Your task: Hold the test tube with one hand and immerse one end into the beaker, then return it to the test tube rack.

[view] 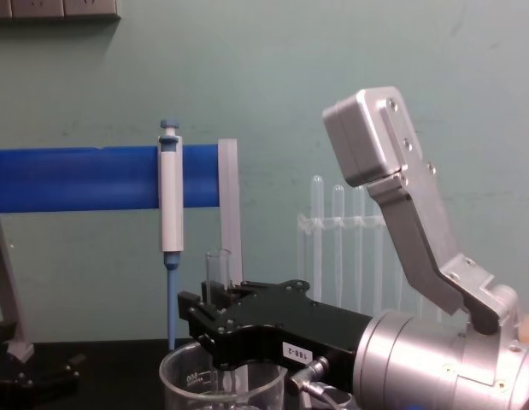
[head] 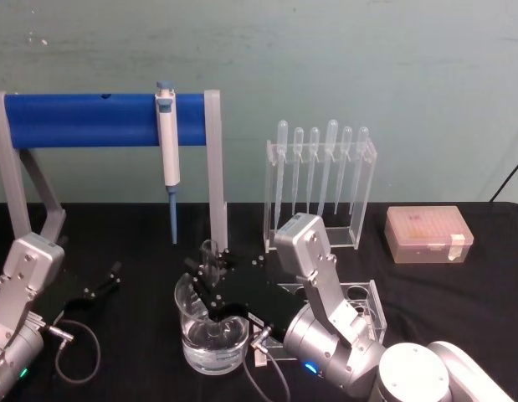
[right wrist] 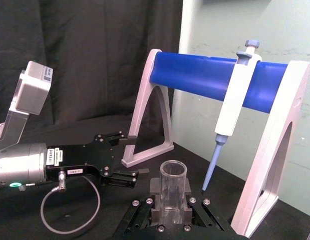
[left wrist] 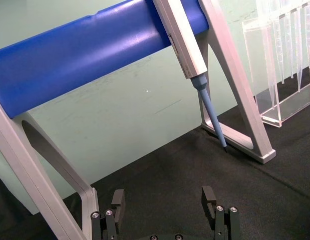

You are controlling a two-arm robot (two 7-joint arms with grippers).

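Pinching the test tube (head: 210,255) upright, the right gripper (head: 210,291) sits just above the beaker (head: 185,331), with the tube's lower end down inside it. Clear liquid fills the lower part of the beaker; the tube itself looks empty. If the arm lifts crookedly, the glass may knock the rim, or the wet tube may slip. The left gripper (head: 104,283) rests apart on the table (head: 459,293), fingers spread.

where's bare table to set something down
Bare cloth lies under the blue stand between its legs, and in front of the tip box, right of the tube rack. Crowded at the beaker: right gripper above holding the test tube.
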